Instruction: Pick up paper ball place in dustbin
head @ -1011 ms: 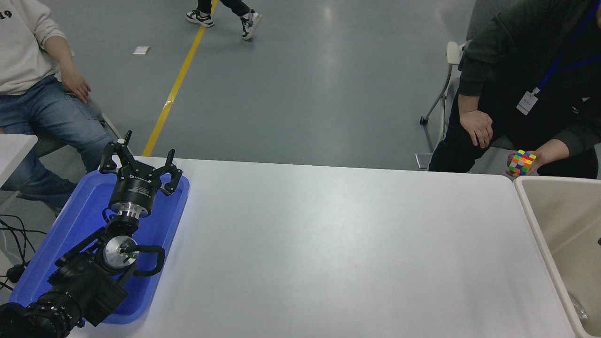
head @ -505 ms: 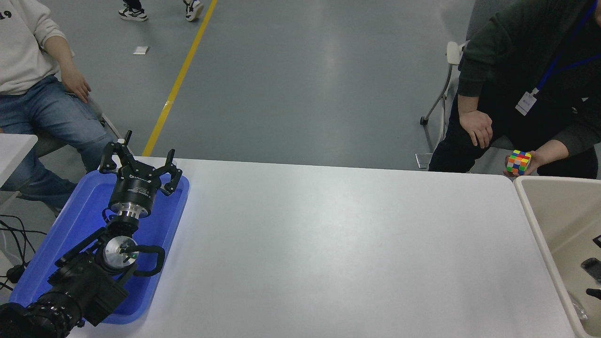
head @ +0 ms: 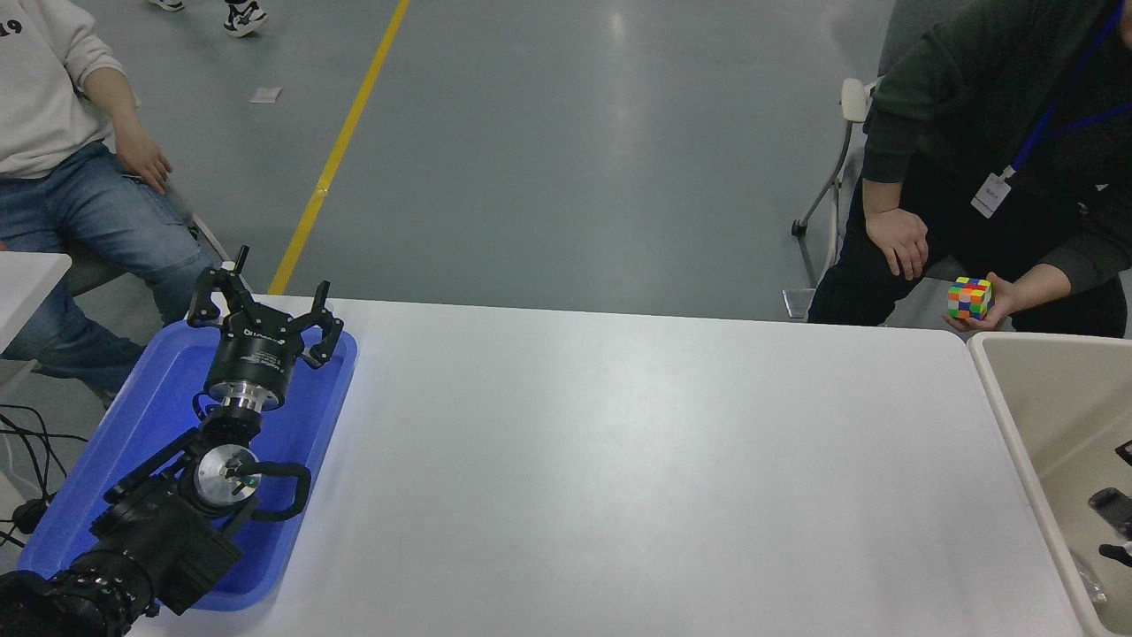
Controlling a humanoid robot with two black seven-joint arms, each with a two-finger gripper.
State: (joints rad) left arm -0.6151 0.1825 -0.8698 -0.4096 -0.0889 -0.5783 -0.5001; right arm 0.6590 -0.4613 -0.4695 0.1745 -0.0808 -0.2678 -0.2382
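Observation:
The beige dustbin [head: 1004, 398] stands at the table's right end, cut off by the picture's edge. No paper ball shows on the table or in the visible part of the bin; it is out of view. Only a few black parts of my right gripper [head: 1116, 506] poke in from the right edge, over the inside of the dustbin. What it holds, if anything, is hidden. My left gripper [head: 263, 310] is parked at the lower left above the blue tray [head: 159, 416], open and holding nothing.
A person in dark clothes sits at the far right, holding a multicoloured puzzle cube [head: 969, 298] just beyond the table's corner. Another person in jeans [head: 80, 212] sits at the far left. Something clear and crinkly [head: 1089, 579] lies low in the dustbin.
Black parts of my right gripper have come into view at the right edge over the dustbin. The person's hand with the cube has shifted slightly up and left. The left arm has stayed still.

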